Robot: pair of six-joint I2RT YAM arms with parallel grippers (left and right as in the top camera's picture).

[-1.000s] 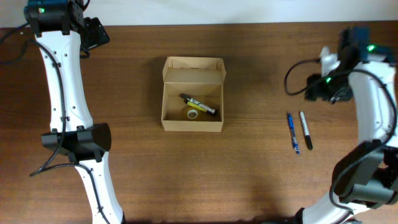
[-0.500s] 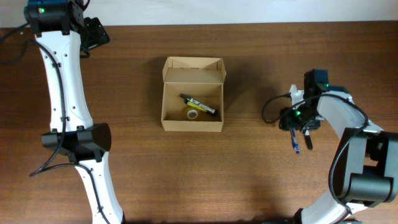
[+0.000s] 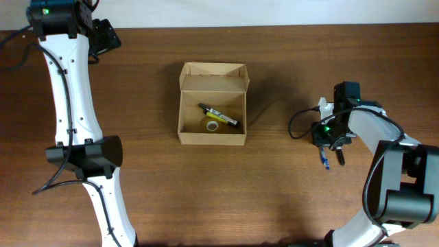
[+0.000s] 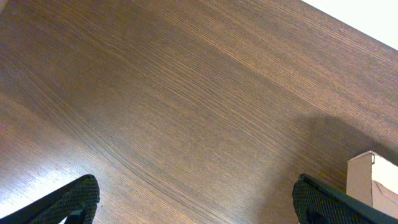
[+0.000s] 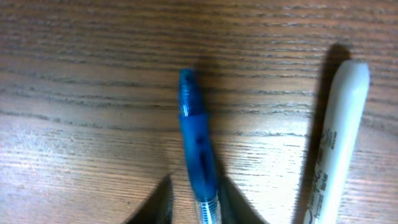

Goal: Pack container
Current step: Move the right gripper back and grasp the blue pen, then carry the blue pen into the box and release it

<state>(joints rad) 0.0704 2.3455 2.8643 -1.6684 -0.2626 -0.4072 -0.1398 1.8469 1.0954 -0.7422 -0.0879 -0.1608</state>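
The container (image 3: 212, 139), a tan cardboard box with its flap lid open at the back, stands mid-table. It holds a black and yellow marker (image 3: 219, 115) and a small tape roll (image 3: 213, 125). My right gripper (image 3: 328, 141) is down at the table on the right. In the right wrist view its fingers (image 5: 198, 202) are closed in around a blue pen (image 5: 196, 143) that lies on the wood. My left gripper (image 4: 196, 200) is open and empty at the far left back (image 3: 106, 36). A corner of the container (image 4: 375, 186) shows at the right edge of its view.
A white marker with a black cap (image 3: 338, 155) lies just right of the blue pen (image 3: 324, 159), parallel to it, and it also shows in the right wrist view (image 5: 333, 149). The right arm's cable loops left of the gripper (image 3: 296, 123).
The right arm swung down from the right back of the table onto the blue pen, and its fingers closed in around it. The left arm and the container have not moved.
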